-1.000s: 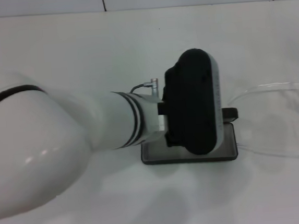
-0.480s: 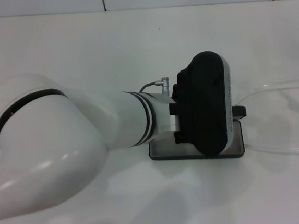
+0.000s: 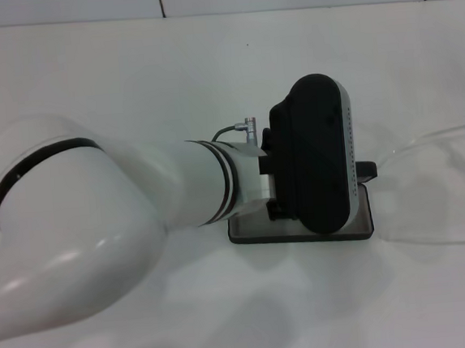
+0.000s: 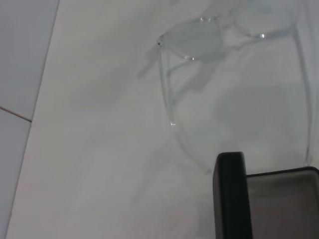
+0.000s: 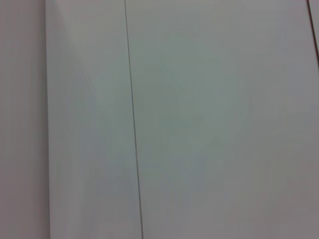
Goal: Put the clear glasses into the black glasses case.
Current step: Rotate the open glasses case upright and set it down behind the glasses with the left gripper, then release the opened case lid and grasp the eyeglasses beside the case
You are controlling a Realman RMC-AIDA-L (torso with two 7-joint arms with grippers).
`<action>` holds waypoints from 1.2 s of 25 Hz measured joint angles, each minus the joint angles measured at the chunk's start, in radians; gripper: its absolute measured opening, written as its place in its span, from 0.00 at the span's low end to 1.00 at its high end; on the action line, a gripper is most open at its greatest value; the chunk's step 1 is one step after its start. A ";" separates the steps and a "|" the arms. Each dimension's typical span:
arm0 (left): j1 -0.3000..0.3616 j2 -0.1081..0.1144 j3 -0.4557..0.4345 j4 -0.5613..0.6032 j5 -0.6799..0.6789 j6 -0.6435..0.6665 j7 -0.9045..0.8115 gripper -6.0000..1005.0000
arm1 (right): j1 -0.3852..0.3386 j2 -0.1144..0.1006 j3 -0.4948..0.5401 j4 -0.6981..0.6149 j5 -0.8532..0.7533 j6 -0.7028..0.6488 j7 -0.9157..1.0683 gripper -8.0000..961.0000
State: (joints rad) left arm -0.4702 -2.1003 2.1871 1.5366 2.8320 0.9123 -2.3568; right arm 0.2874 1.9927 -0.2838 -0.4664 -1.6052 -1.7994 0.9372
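The flat matte black glasses case [image 3: 303,231] lies open, grey lining exposed. The left gripper [image 3: 366,170] hangs directly over it; jaw state cannot be determined. The transparent plastic clear glasses [image 4: 199,42] lie just beside the case, outside it.

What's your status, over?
Left end effector over the case, fingers hidden. Glasses on the table beside the open case, not in. Right arm out of view.

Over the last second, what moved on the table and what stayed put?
The left arm's wrist swung toward the robot's right, then eased back slightly. The black glasses case under it shifted along with it, ending a bit right of where it began. The clear glasses moved right toward the frame's edge. The white table is unchanged.
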 joint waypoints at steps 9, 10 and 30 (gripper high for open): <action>0.010 0.004 -0.002 0.037 0.000 0.011 -0.002 0.46 | -0.002 0.000 0.000 0.000 0.001 0.000 0.000 0.89; 0.010 0.004 -0.002 0.037 0.000 0.011 -0.002 0.46 | -0.002 -0.001 0.000 0.000 0.001 0.001 0.001 0.89; 0.194 0.011 -0.330 0.344 -0.665 0.100 0.149 0.45 | 0.042 0.014 -0.332 -0.884 -0.379 0.065 1.068 0.89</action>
State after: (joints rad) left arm -0.2762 -2.0897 1.8571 1.8802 2.1669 1.0124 -2.2077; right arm 0.3293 2.0067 -0.6157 -1.3507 -1.9841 -1.7342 2.0053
